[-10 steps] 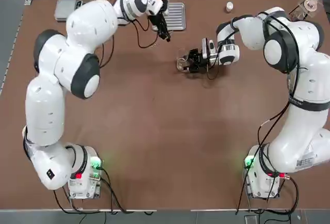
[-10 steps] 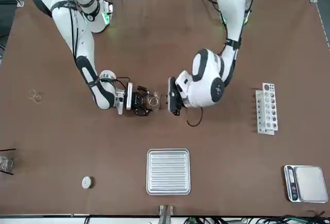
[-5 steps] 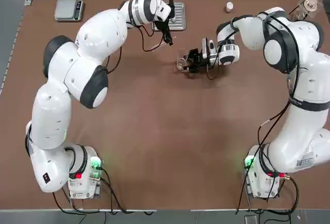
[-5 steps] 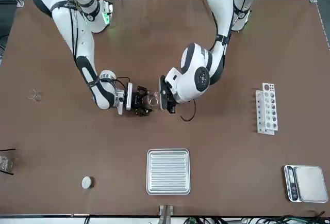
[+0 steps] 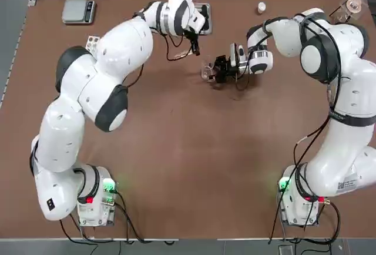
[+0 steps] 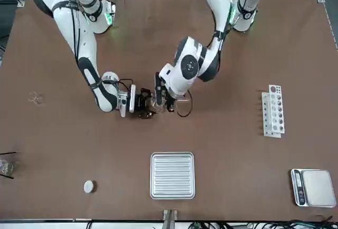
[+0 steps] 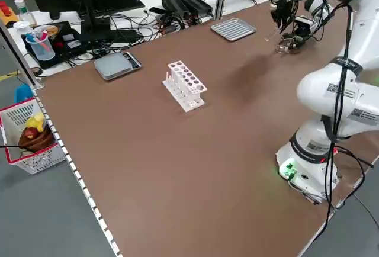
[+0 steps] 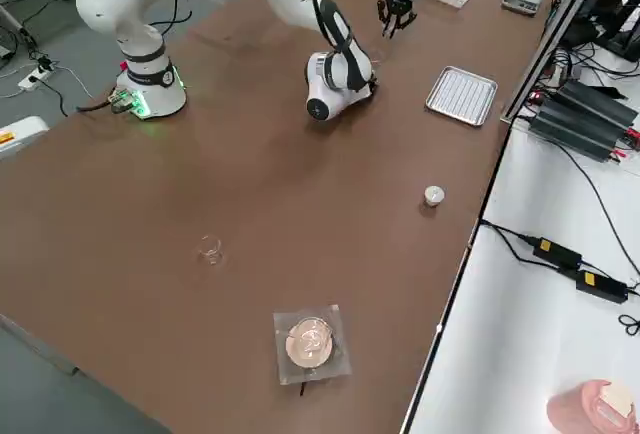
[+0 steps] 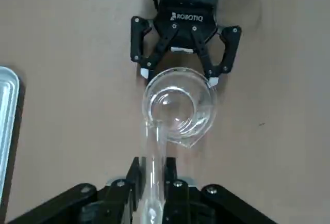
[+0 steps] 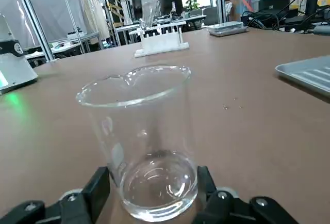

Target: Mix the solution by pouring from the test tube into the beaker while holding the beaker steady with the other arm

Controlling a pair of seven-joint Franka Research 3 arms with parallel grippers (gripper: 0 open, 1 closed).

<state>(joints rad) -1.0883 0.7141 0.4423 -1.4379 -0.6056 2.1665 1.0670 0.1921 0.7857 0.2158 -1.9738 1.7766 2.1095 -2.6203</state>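
The beaker (image 5: 206,70) is a small clear glass cup standing on the brown table, with a little clear liquid at its bottom (image 10: 154,182). My right gripper (image 5: 218,69) is shut on the beaker from the side, one finger (image 10: 97,189) at each flank. My left gripper (image 5: 192,42) is shut on a clear test tube (image 9: 153,154) and hovers just beside the beaker. In the left wrist view the tube's mouth reaches the rim of the beaker (image 9: 179,102). In the front view the left gripper (image 6: 162,96) sits close against the beaker (image 6: 153,102).
A ribbed metal tray (image 6: 172,175) lies near the table's far edge, with a white test tube rack (image 6: 273,110) and a scale (image 6: 312,188) toward my left. A small white cap (image 6: 89,187), a tiny glass piece (image 8: 209,248) and a flask on a stand (image 8: 310,341) are far right.
The left arm has swung toward the beaker with the test tube, bringing the tube's mouth up to the rim. The right gripper and beaker have stayed put.
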